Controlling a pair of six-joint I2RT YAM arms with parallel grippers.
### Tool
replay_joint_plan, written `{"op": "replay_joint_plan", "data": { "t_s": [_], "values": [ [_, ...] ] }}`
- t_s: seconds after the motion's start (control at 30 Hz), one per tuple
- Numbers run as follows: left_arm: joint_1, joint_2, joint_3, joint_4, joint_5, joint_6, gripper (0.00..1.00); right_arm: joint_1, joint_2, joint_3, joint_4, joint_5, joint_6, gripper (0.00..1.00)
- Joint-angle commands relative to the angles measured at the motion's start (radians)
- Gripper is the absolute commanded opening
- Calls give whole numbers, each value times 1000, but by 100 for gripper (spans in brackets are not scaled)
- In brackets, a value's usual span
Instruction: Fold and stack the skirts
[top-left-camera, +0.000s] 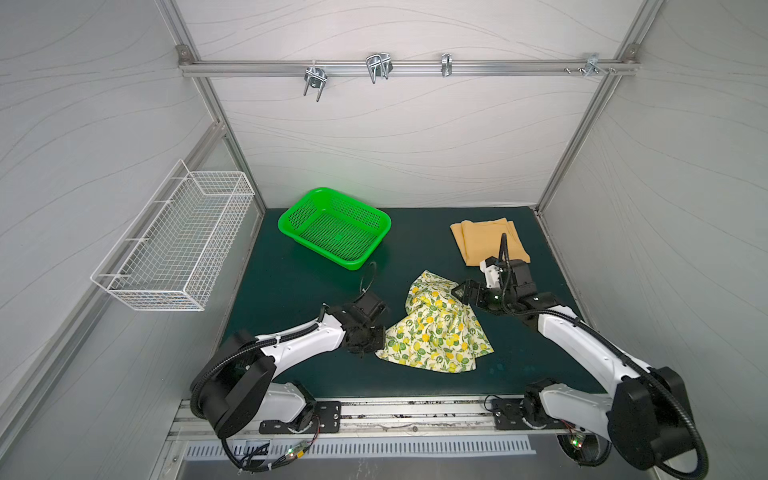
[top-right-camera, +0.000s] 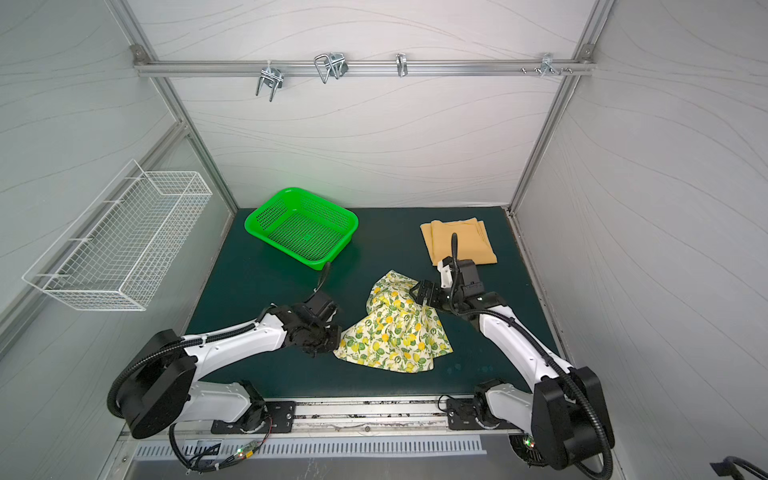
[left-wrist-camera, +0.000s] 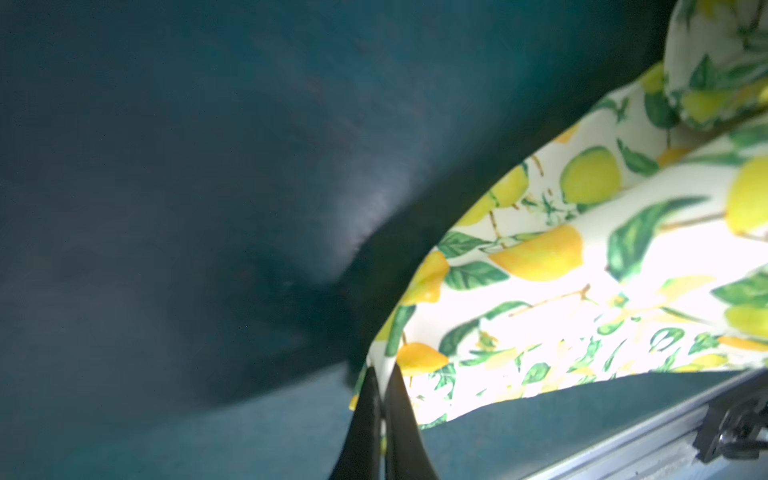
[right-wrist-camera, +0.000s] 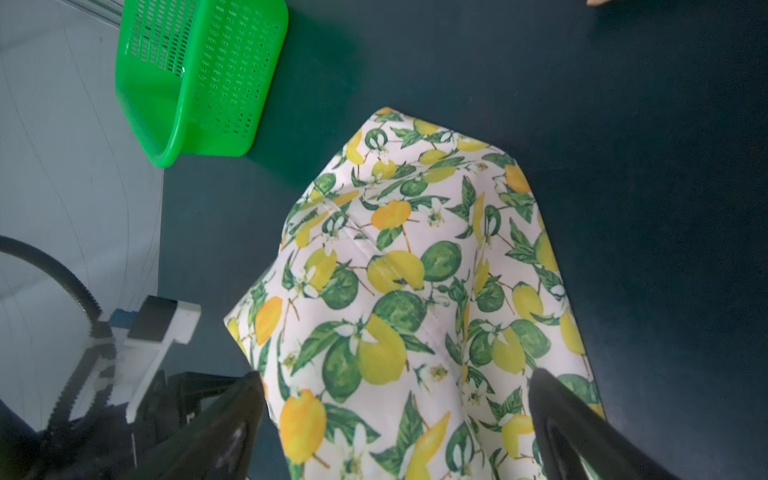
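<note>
Crumpled on the counter, the lemon skirt lies between both tools, the folded orange skirt beyond the right tool, which gapes empty above, while the left tool pinches one corner that could slip when pulled.

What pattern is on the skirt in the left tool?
The skirt: cream, yellow lemons, green leaves; clearest in the right wrist view.

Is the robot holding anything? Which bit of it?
The left gripper pinches the cream lemon-print cloth skirt by the corner nearest that arm. The open right gripper holds nothing.
</note>
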Motion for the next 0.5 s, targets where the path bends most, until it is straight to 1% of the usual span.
{"op": "replay_joint_plan", "data": {
  "t_s": [0.0, 0.17, 0.3, 0.47],
  "values": [
    [85, -62, 94, -100, -16, 61, 0, 22, 7, -37, 63, -12, 41, 99],
    [221, -96, 221, -224, -24, 129, 0, 67, 7, -101, 127, 5, 84, 99],
    [270, -87, 305, -291, -59, 161, 0, 117, 31, -144, 185, 25, 120, 99],
    [303, -83, 351, -323, -68, 168, 0, 177, 80, -199, 265, 64, 173, 99]
  ]
}}
